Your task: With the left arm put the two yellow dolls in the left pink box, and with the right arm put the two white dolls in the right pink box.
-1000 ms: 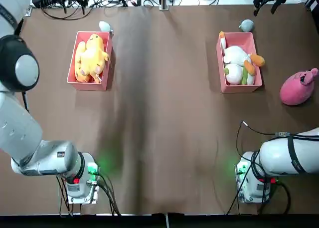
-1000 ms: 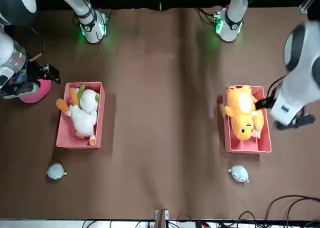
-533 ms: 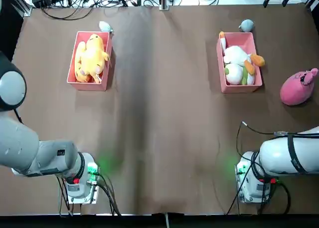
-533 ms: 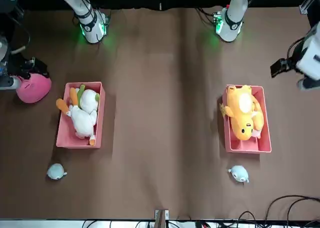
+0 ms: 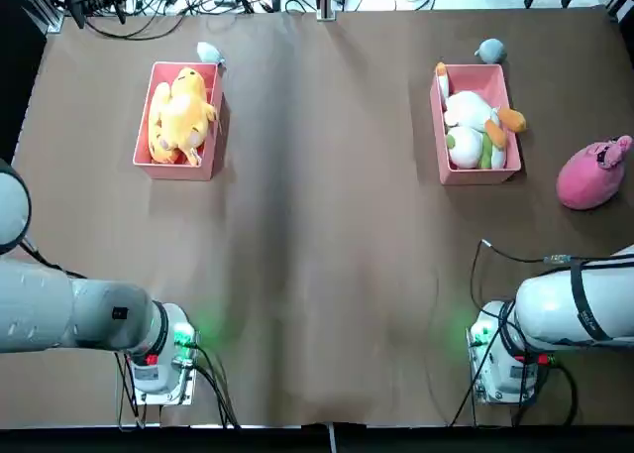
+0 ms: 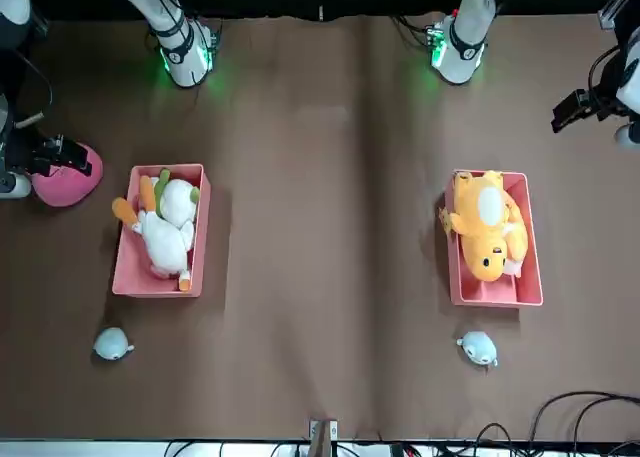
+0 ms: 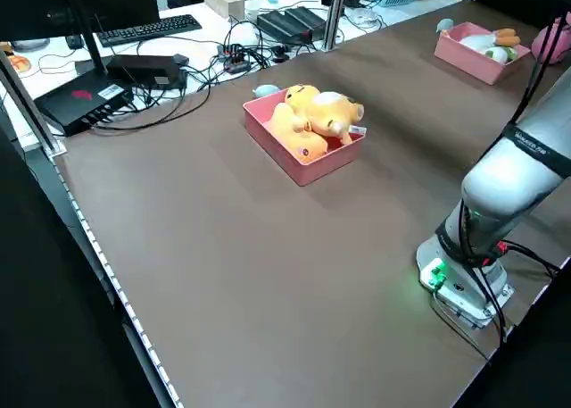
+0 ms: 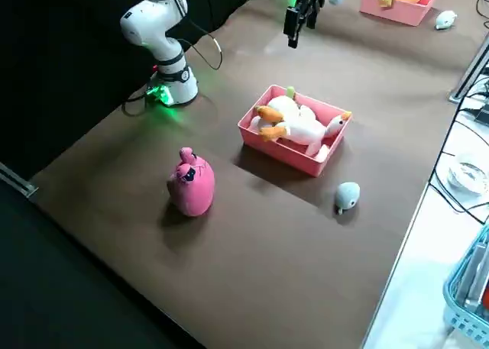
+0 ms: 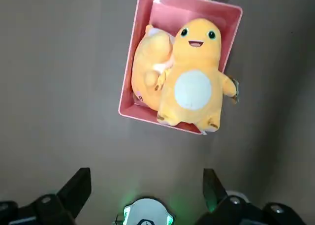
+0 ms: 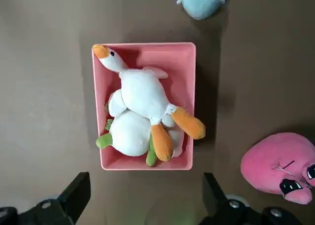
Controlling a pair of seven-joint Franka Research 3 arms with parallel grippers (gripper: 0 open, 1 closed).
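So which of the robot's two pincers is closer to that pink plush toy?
The right pincer. It hangs open over the box of white dolls, with the pink plush toy off to one side. The left pincer is open too, far across the table past the left pink box.

Yellow dolls [image 5: 180,114], white dolls [image 5: 474,128] boxed

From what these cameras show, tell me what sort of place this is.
Probably a robotics lab bench: two white-grey arm bases bolted to a brown table, and a black keyboard, cables and boxes of electronics along its edge.
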